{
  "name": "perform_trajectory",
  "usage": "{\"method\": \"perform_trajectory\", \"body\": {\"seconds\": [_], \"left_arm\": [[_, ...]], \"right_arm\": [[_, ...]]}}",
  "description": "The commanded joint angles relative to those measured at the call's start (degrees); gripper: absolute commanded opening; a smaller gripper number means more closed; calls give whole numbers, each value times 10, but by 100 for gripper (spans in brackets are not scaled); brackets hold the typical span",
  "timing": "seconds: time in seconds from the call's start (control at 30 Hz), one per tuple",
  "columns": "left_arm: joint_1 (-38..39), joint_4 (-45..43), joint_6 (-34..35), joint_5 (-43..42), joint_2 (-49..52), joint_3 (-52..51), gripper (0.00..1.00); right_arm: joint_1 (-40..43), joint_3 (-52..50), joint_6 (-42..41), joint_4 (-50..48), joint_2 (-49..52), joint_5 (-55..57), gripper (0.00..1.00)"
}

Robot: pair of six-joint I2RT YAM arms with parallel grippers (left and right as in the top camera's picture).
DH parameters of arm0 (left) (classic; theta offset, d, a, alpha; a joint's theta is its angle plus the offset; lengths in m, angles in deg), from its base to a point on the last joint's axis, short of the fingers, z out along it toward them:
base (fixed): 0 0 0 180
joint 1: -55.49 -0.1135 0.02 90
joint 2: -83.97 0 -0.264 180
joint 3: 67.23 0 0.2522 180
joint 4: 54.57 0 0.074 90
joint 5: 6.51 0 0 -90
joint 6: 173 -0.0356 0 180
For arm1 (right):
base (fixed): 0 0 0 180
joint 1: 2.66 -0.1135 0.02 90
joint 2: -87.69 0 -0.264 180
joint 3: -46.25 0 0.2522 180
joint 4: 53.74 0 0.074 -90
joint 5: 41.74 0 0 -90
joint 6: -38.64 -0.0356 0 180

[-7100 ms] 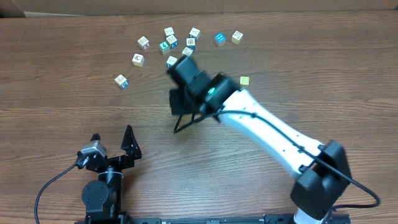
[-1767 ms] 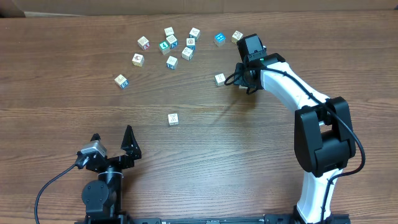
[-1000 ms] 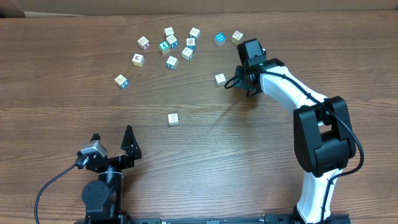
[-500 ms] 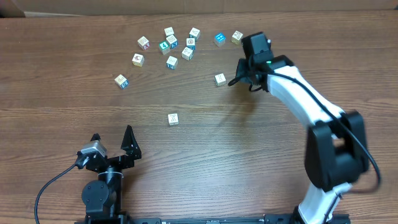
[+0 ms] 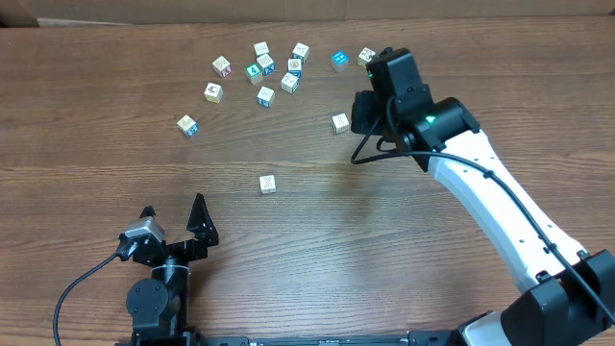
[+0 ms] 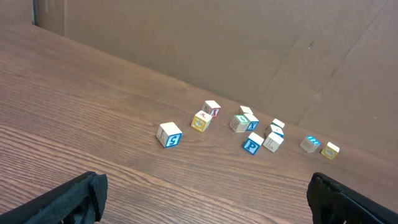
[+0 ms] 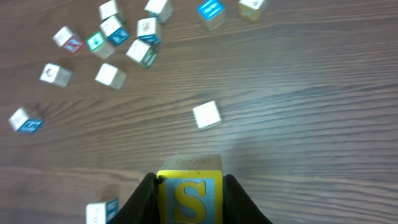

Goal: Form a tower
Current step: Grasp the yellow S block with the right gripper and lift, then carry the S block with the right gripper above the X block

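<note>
tower: only a whitish-topped block [image 5: 267, 184] shows, alone at mid-table; from overhead cannot tell how many are stacked under it
tower position: well apart from both arms, between the left hand and the loose cubes at the far side
tower in right wrist view: pale block with a blue side [image 7: 102, 212], cut off at the bottom-left edge
right hand [image 7: 189, 204]: pinching a yellow S block [image 7: 188, 185], one dark finger on each side of it
right hand position: raised over the far right part of the table [image 5: 115, 173], near a single pale cube [image 5: 339, 122], not touching it
yellow S block: yellow S on the face toward the camera, clear of the table
left hand [image 5: 173, 217]: spread wide, nothing between the fingers, parked at the near left edge
loose cubes [image 5: 264, 69]: scattered group at the far side, mixed coloured faces
outliers: blue-topped cube [image 5: 339, 61] and a yellowish cube [image 5: 366, 56] right of the group; one blue-sided cube [image 5: 186, 125] off to the left
left wrist view: same cubes in a loose row ahead, cardboard wall [image 6: 249, 43] behind them
</note>
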Motion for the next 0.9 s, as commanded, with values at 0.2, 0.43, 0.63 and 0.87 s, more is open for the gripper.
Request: {"method": "perform_trajectory", "body": {"seconds": [0.2, 0.43, 0.63, 0.87], "left_arm": [[2, -1, 4, -3, -4, -2, 99], [2, -1, 4, -3, -4, -2, 100], [2, -1, 4, -3, -4, -2, 99], [2, -1, 4, -3, -4, -2, 99]], "right_arm": [[1, 1, 2, -10, -11, -52, 4], [1, 1, 1, -8, -10, -99, 4], [-14, 0, -3, -7, -10, -107, 4], [-73, 0, -22, -7, -8, -82, 4]]}}
